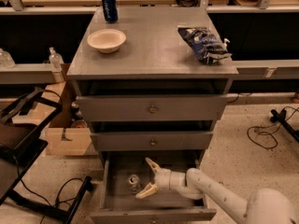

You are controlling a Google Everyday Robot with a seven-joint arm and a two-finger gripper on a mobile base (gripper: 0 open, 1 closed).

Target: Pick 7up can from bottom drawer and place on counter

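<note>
The 7up can (134, 182), small and silvery with a silver top, stands upright inside the pulled-out bottom drawer (154, 213), left of middle. My gripper (145, 178) is inside the drawer just right of the can, fingers spread wide open, one fingertip (149, 162) above and one fingertip (141, 195) below the can's level. The can sits at the mouth of the open fingers, not held. The grey counter (156, 45) tops the cabinet above.
On the counter stand a dark blue can (110, 7) at the back left, a pale bowl (106, 40) and a blue chip bag (203, 43). Two shut drawers (152, 109) hang over the open one. A black chair (23, 139) and cardboard box (70, 139) stand left.
</note>
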